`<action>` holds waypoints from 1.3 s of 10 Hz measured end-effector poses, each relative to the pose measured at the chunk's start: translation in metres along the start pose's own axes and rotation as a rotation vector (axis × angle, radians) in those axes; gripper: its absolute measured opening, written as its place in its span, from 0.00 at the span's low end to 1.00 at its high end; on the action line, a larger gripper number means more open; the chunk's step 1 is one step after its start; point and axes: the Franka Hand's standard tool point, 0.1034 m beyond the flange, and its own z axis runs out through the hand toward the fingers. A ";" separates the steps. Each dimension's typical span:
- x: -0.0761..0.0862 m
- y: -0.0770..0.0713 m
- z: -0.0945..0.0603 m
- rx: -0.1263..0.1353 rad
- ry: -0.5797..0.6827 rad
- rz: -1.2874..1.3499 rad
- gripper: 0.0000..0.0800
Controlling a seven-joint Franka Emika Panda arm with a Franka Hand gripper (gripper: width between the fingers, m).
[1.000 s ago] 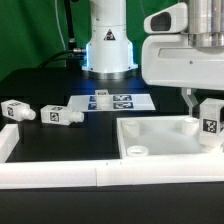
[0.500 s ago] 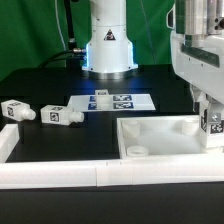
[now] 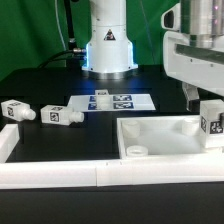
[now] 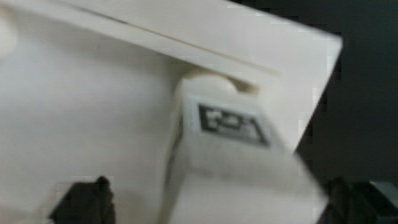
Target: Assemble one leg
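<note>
A leg [image 3: 211, 122], a short white block with a tag on its face, stands upright at the corner of the wide white tray-like piece [image 3: 150, 123] on the exterior view's right. My gripper [image 3: 205, 103] is over it with one dark finger [image 3: 191, 99] beside the leg's top. In the wrist view the leg [image 4: 231, 125] runs between my two fingers. One finger [image 4: 80, 200] stands apart from it with a strip of tray showing between. The other finger [image 4: 361, 200] is close against it. The gripper [image 4: 222, 203] is open around the leg.
Two more legs [image 3: 15, 111] [image 3: 60, 116] lie on the black table at the exterior view's left. The marker board [image 3: 112, 101] lies in front of the robot base [image 3: 108, 50]. A white rail [image 3: 100, 175] runs along the front. A round socket [image 3: 137, 151] sits in the tray's near corner.
My gripper turned at about the same height half a second ago, then opened wider and began turning back. The leg stays at the tray's corner.
</note>
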 end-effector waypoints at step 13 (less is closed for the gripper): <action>-0.003 -0.002 -0.001 -0.020 0.035 -0.965 0.67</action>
